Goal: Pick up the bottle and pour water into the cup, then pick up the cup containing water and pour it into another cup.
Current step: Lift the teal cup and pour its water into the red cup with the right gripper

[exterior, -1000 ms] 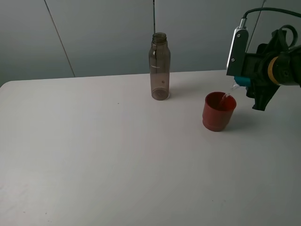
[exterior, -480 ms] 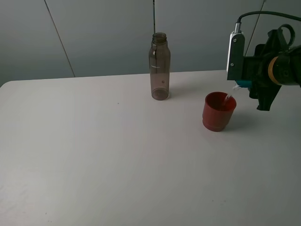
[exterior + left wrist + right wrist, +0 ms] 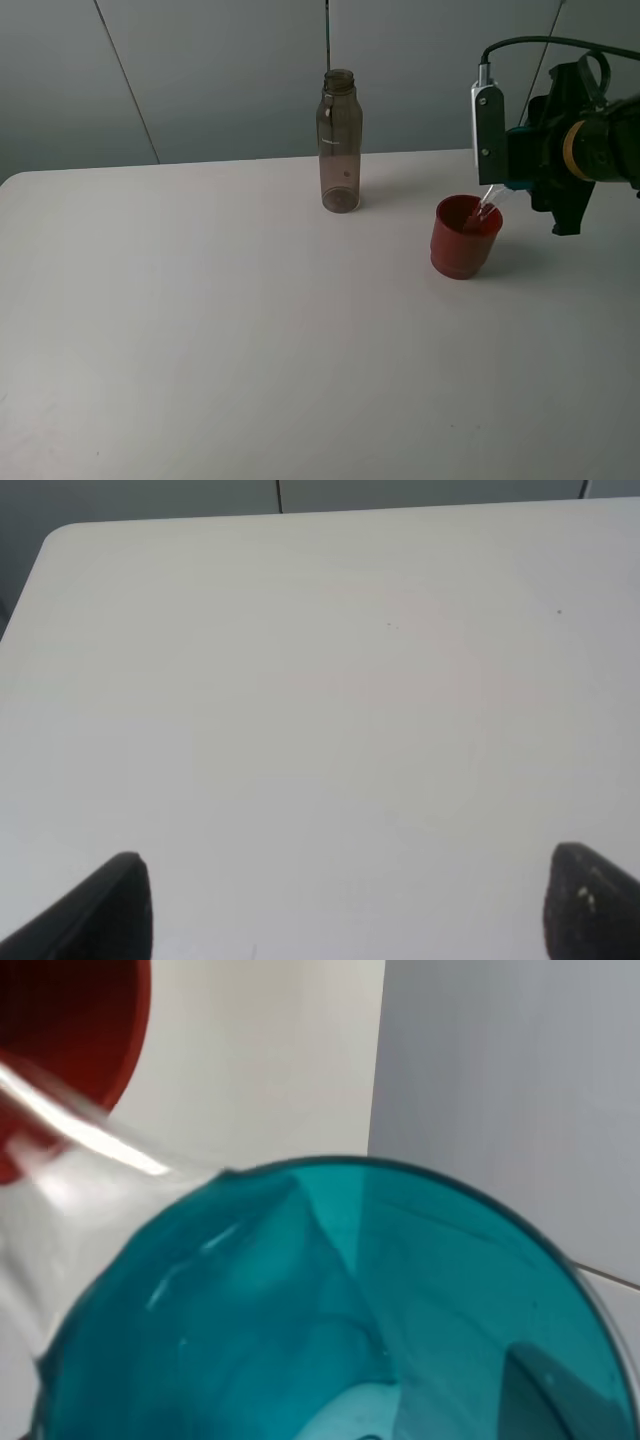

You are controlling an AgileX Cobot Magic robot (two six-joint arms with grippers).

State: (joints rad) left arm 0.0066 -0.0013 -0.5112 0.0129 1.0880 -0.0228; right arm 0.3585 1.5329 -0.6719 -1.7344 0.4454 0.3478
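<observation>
My right gripper (image 3: 533,172) is shut on the teal cup (image 3: 517,184) and holds it tilted above the far right side of the red-orange cup (image 3: 462,238). A thin stream of water (image 3: 486,209) runs from the teal cup into the red-orange cup. In the right wrist view the teal cup (image 3: 330,1300) fills the frame, the water (image 3: 90,1140) leaves its rim, and the red-orange cup (image 3: 70,1020) lies beyond. The smoky-grey bottle (image 3: 340,140) stands upright at the back centre, apart from both. My left gripper (image 3: 350,905) is open over bare table.
The white table (image 3: 220,330) stretches left and forward of the cups. Its far left corner shows in the left wrist view (image 3: 60,540). A grey panelled wall (image 3: 200,70) rises behind the table. A black cable (image 3: 530,42) arcs over the right arm.
My right gripper has turned further and shifted slightly left over the red-orange cup, tipping the teal cup more. The water keeps running. The bottle and the red-orange cup have not moved.
</observation>
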